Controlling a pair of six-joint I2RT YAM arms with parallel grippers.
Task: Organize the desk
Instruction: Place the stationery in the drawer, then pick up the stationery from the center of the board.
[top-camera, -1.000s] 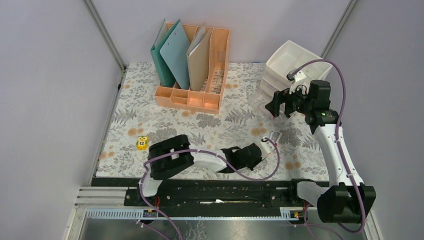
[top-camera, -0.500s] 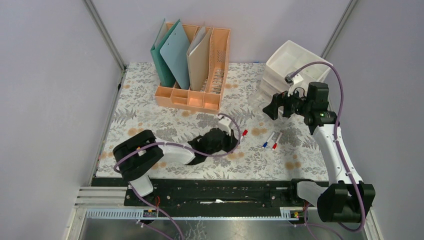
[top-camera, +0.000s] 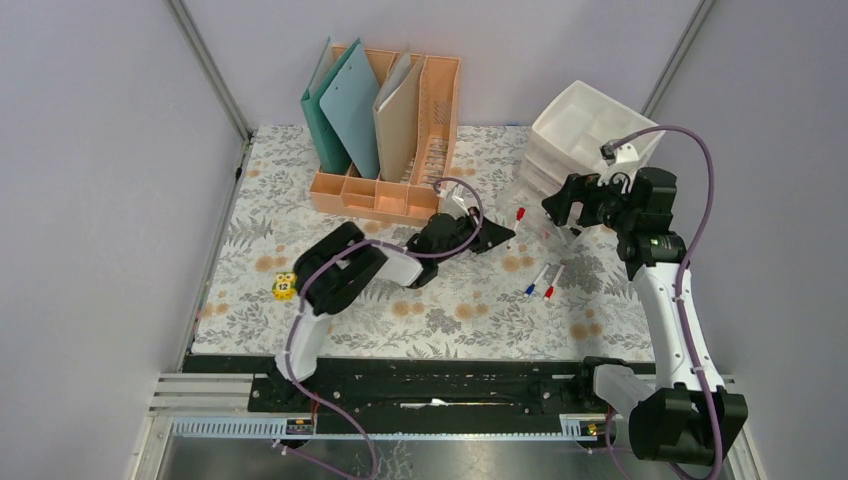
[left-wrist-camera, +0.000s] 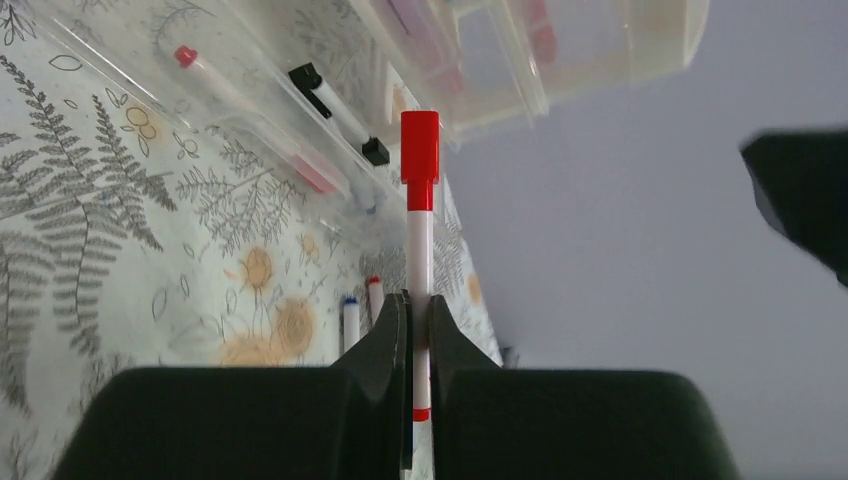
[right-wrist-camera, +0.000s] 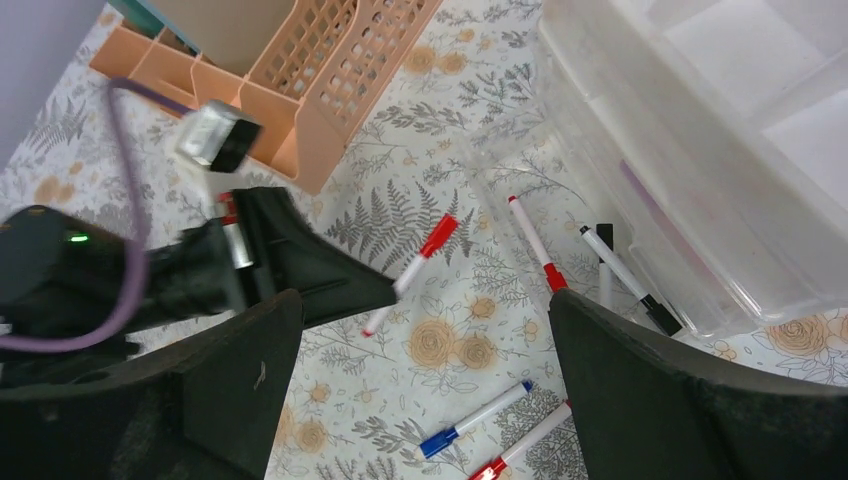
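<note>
The desk is a tabletop under a fern-and-flower cloth. My left gripper is shut on a white marker with a red cap. It holds the marker above the cloth, cap pointing at a clear pulled-out drawer. A red marker and a black marker lie in that drawer. My right gripper hovers open above the same spot, with nothing between its fingers. A blue marker and a second red marker lie loose on the cloth.
A peach file rack with teal and tan folders stands at the back centre. The white drawer unit sits at the back right. A small yellow object marked 12 lies near the left edge. Grey walls close in both sides.
My left gripper has carried the red-capped marker from the front of the desk back, up to the clear drawer. My right gripper has shifted slightly right.
</note>
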